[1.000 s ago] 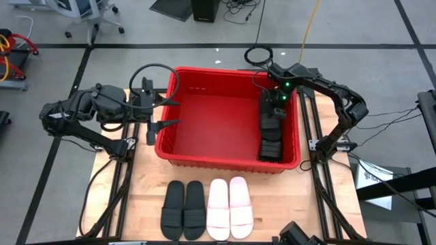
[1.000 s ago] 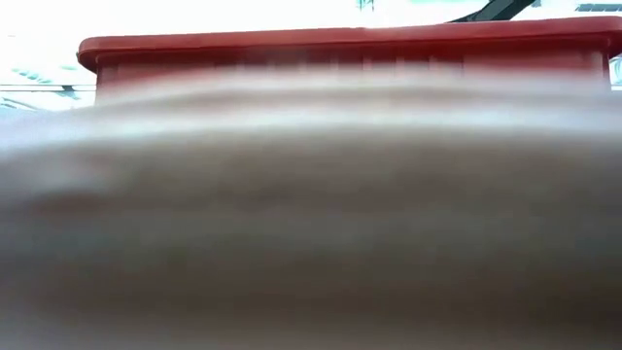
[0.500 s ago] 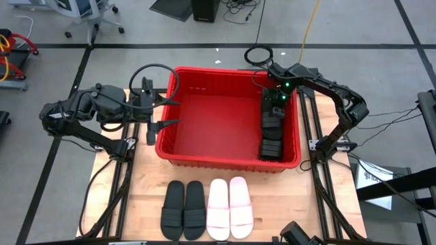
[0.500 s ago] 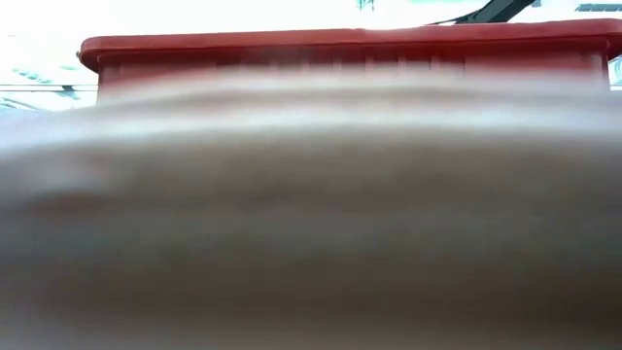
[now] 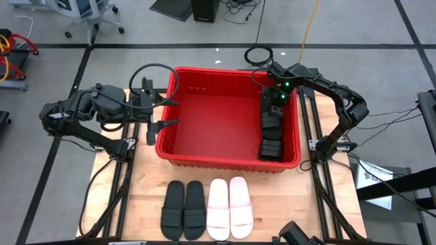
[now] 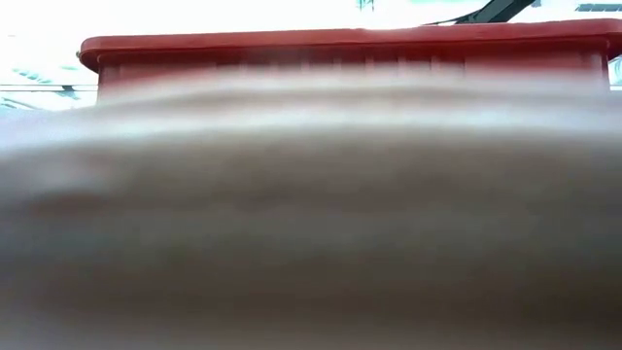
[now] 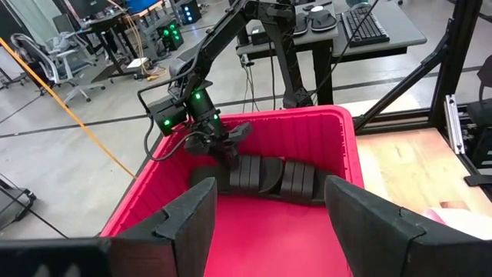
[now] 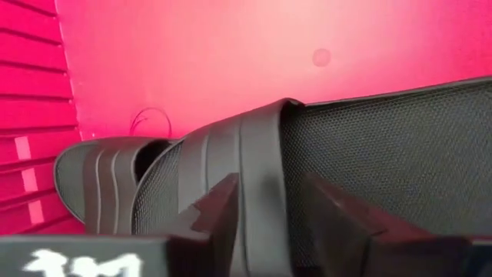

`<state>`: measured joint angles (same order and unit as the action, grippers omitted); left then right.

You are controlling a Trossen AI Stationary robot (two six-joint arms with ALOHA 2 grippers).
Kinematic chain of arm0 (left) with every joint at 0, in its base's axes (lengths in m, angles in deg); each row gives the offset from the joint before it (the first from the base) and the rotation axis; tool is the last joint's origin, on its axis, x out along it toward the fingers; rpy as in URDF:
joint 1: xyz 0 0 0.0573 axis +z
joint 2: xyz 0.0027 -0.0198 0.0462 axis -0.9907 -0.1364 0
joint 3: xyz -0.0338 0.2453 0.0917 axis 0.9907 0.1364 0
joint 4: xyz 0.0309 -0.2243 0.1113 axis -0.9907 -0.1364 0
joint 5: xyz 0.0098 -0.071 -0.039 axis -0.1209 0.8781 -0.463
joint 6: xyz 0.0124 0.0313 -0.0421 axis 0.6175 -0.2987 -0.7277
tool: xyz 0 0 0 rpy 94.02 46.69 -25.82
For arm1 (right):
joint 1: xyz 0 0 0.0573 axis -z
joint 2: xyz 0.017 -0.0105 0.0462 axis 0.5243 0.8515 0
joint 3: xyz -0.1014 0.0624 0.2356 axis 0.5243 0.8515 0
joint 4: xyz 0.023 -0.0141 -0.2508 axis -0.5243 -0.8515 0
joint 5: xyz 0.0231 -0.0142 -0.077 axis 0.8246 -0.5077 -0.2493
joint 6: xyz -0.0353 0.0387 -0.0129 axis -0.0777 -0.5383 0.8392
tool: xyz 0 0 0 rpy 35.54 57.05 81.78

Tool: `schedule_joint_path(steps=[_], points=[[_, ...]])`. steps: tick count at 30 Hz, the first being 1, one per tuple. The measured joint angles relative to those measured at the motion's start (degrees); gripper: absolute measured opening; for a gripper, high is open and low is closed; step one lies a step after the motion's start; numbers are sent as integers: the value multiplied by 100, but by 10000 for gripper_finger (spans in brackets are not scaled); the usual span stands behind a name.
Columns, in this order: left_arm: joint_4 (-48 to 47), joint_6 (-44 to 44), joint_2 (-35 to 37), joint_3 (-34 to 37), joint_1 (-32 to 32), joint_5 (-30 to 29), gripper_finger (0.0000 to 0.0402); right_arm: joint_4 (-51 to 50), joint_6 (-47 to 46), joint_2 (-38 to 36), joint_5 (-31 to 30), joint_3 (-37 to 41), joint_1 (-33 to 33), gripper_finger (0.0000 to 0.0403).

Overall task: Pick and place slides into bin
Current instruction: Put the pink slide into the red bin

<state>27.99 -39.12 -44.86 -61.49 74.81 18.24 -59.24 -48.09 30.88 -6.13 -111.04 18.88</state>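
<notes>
Wooden table [image 5: 300, 204] carried the bin [image 5: 204, 92]; inside, two black slides [image 5: 270, 136] lay beneath the right gripper [image 5: 275, 102], fingers apart; left gripper [image 5: 163, 112] gaped beside the bin, per its wrist view.

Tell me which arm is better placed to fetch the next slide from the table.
Left, probably: the left gripper hangs open and empty at the bin's edge; the right gripper is inside, over two black slides.

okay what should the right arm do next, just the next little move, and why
Probably lift the right gripper straight up out of the bin. Its fingers look open just above a black slide already lying along the bin's right wall, so that placement seems finished. Two black and two pale slides are on the table in front of the bin.
</notes>
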Motion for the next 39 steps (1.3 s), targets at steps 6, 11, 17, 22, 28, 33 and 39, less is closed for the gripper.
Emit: schedule_joint_path(steps=[6,11,17,22,28,33,39], points=[[0,0,0,0,0,0,241,-10,-218,-53,9,0,0,198],[-2,-15,0,0,0,0,241,-59,-450,-109,-13,-4,-82,228],[-4,6,0,0,0,0,241,429,-554,-300,-1062,-4,-256,244],[-1,-2,0,0,0,-2,241,630,-534,-372,-1695,-7,-380,242],[-17,-52,0,0,0,0,241,848,-496,-372,-1919,263,-561,234],[-17,-52,0,0,0,0,241,1254,-328,-372,-2543,933,-745,231],[24,-39,-2,0,0,0,241,1641,-293,-373,-3128,1230,-790,229]])
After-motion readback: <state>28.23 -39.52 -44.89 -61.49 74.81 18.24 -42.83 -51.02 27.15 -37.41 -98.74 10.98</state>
